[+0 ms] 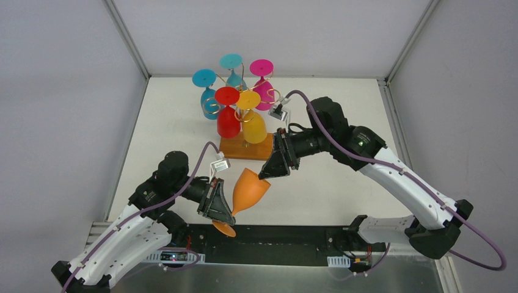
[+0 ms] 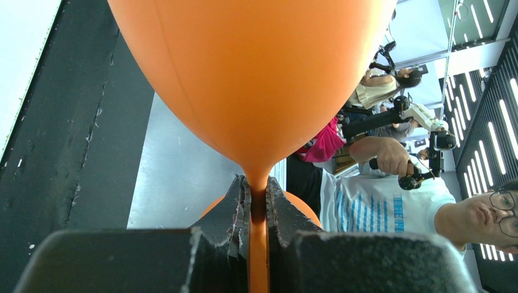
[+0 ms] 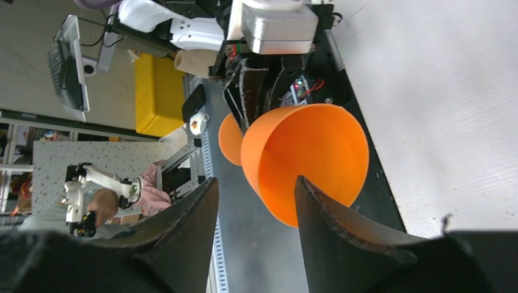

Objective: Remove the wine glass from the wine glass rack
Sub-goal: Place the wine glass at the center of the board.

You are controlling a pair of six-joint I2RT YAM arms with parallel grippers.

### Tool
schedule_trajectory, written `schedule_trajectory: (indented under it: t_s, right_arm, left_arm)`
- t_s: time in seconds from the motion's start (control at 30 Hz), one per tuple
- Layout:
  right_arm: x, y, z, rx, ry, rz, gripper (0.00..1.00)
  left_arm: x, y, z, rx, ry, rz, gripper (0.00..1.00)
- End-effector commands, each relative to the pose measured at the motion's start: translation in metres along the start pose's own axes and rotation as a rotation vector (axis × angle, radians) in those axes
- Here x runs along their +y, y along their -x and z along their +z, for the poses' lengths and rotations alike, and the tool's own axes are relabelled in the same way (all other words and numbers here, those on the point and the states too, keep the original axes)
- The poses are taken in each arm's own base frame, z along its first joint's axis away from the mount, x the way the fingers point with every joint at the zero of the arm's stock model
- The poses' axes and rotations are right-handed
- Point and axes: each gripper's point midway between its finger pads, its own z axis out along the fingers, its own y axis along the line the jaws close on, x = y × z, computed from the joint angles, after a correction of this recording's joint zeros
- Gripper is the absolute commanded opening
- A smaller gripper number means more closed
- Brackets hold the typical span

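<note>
An orange wine glass [image 1: 249, 189] hangs tilted above the table's near edge, clear of the wine glass rack [image 1: 245, 147]. Its bowl points up and right, its foot toward the arm bases. My left gripper [image 1: 231, 213] is shut on its stem. In the left wrist view the stem runs between the pads of the left gripper [image 2: 258, 186], with the wine glass bowl [image 2: 256, 79] above. My right gripper [image 1: 264, 175] is open just beyond the bowl's rim. The right wrist view looks past the right gripper [image 3: 256, 183] into the wine glass mouth [image 3: 311, 155]. Nothing lies between its fingers.
The rack's wooden base stands mid-table, with several glasses hung upside down on its gold wire: blue [image 1: 209, 101], teal [image 1: 233, 72], magenta [image 1: 264, 87], red [image 1: 228, 119], yellow [image 1: 253, 124]. A black strip [image 1: 293, 235] runs along the near table edge. White walls enclose the table.
</note>
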Motion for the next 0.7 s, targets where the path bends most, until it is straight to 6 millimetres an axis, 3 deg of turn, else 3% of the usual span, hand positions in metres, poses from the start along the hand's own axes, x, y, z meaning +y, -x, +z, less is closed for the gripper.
schedule_trajectory:
  t_s: [0.0,0.43,0.67]
  right_arm:
    - [0.016,-0.002,0.0,0.031,0.109,-0.019,0.52]
    - [0.012,-0.02,0.011,0.104,0.197,0.015,0.48]
    - [0.014,-0.022,0.015,0.1,0.259,0.019,0.36]
  left_arm:
    - [-0.017,0.003,-0.003,0.008,-0.044,0.094,0.0]
    - [-0.015,0.005,-0.002,-0.003,-0.032,0.097,0.0]
    - [-0.012,0.004,-0.002,-0.004,-0.028,0.091,0.0]
